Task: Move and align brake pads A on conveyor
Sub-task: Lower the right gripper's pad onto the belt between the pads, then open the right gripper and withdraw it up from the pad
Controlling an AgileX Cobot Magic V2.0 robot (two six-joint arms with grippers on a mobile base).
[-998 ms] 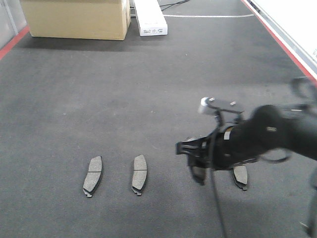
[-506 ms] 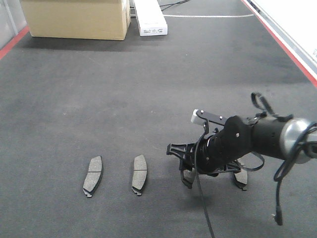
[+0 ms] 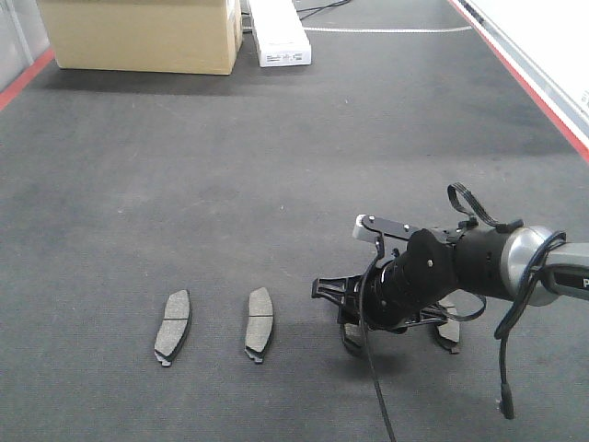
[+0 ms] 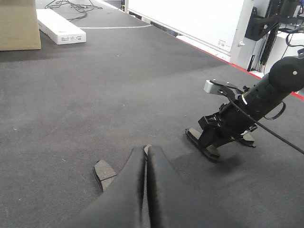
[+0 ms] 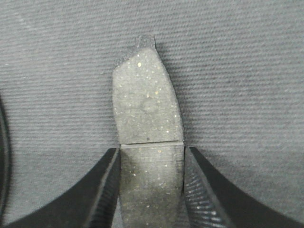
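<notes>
Conveyor (image 3: 230, 166): wide dark felt-like belt, most of it bare. Red strip along its left edge (image 3: 23, 78) and another along the right edge (image 3: 525, 83), with a white surface beyond the right one. At the far end sit a cardboard box (image 3: 147, 35) and a white box (image 3: 279, 32), both well apart from the pads. Open belt stretches between the boxes and the pad row, and also left of the row.

Brake pads: four in a loose row near the front of the belt. Leftmost pad (image 3: 172, 327) and second pad (image 3: 259, 324) lie flat and free, near each other, long axes running near-to-far, small tabs at the near ends, tops leaning slightly right. Cross groove visible at mid-length on each.

Third pad (image 5: 148, 142): flat on the belt, between the right gripper's (image 3: 354, 322) fingers. Wrist view shows both fingers (image 5: 107, 190) pressed against its long sides just below the groove; closed on the pad. Long axis runs straight away from the gripper, tab at the far end in that view. Fourth pad (image 3: 448, 330) lies just right of the right arm, mostly hidden by it.

Left gripper (image 4: 145, 156): fingers together, nothing between them, above the belt, with one pad's end (image 4: 104, 172) showing just left of it.
</notes>
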